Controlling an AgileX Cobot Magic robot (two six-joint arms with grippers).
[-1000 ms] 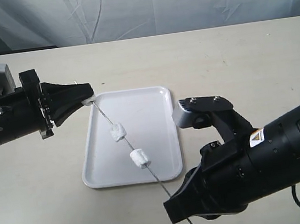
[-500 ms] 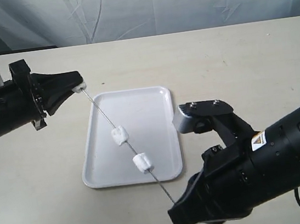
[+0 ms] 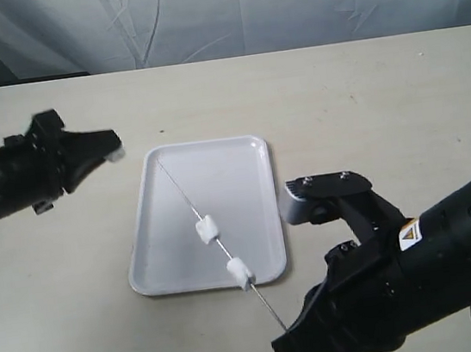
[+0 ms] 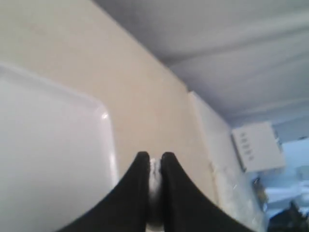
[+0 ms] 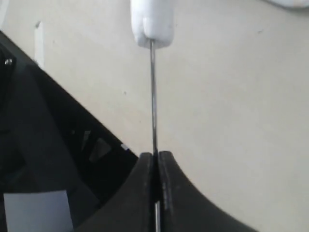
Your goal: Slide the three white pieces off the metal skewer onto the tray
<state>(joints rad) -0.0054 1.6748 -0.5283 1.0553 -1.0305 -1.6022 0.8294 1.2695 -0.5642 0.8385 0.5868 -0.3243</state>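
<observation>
The tray lies flat in the middle of the table. The metal skewer slants over it, its pointed tip bare above the far left corner. Two white pieces are threaded on it, the lower one over the tray's near rim. My right gripper is shut on the skewer's near end, with the closest white piece further up the rod. My left gripper hovers left of the tray, off the skewer, shut on the third white piece.
A pale cloth backdrop hangs behind the beige table. The bulky black right arm fills the near right corner. The left arm's body lies along the left edge.
My left gripper has pulled the top white piece off the skewer's tip and drawn back to the left. The skewer with its two pieces has slid down toward the right gripper.
</observation>
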